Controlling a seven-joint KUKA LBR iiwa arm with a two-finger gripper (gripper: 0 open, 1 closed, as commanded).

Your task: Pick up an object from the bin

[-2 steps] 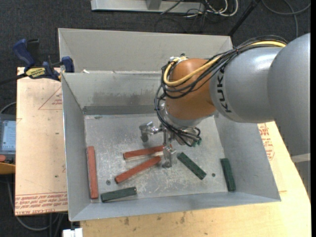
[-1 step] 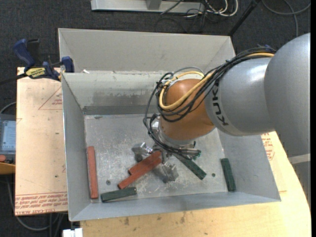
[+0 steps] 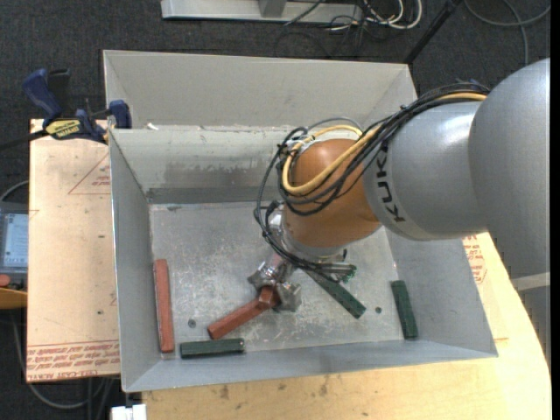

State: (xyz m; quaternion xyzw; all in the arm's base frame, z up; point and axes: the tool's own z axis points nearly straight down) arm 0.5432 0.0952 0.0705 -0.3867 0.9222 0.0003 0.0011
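Slanted red-brown stick (image 3: pixel 236 320): lies on the floor of the grey bin (image 3: pixel 131 234), near of centre. Its left end sits low toward the near wall and its right end runs up into the gripper (image 3: pixel 274 294).

Left to right across the floor:
- A reddish bar (image 3: pixel 163 304) lies lengthwise along the foot of the left wall, well apart from the gripper.
- A short dark green stick (image 3: pixel 212 348) lies flat against the near wall, just beside the left end of the red-brown stick. Cannot tell if the two touch.
- The gripper is down at floor level. Its jaws are drawn in narrow on the right end of the red-brown stick, one finger on the far-left side and one on the near-right side, with the stick end between them. The rest of the stick rests on the floor.
- The orange wrist cover (image 3: pixel 328 195), with its cables, hangs over the bin's middle.
- A slanted dark green stick (image 3: pixel 343 297) lies just right of the gripper, its far end hidden under the wrist.
- Another dark green stick (image 3: pixel 403 309) lies by the right wall, apart from the others.
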